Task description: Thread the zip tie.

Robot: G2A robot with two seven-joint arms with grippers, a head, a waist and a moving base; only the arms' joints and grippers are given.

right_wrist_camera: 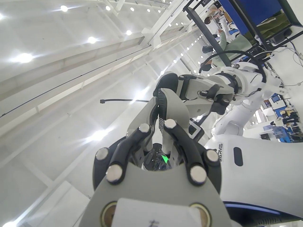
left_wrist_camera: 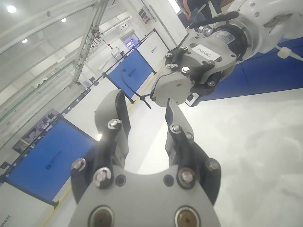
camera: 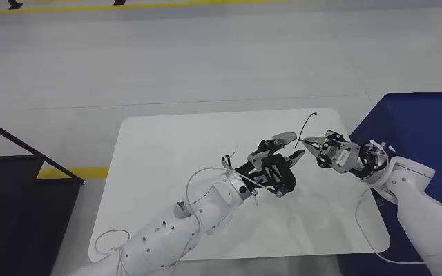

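Zip tie (left_wrist_camera: pixel 142 98): right gripper (left_wrist_camera: pixel 153 94) jaws clamped on it. My left gripper (camera: pixel 291 147) jaws gape empty, ready for threading.

- zip tie (camera: pixel 305 127): thin black plastic, smooth, faintly glossy.
- left gripper (left_wrist_camera: pixel 144 100): matt grey plastic fingers (left_wrist_camera: pixel 105 109), black ribbed pads (left_wrist_camera: pixel 123 112), shiny metal bolts.
- right gripper (right_wrist_camera: pixel 157 96): matt grey shell, polished metal pins.
- table (camera: pixel 173 172): white, smooth, matt top.

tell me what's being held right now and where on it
The right gripper pinches the zip tie near one end; the left gripper is open, empty.
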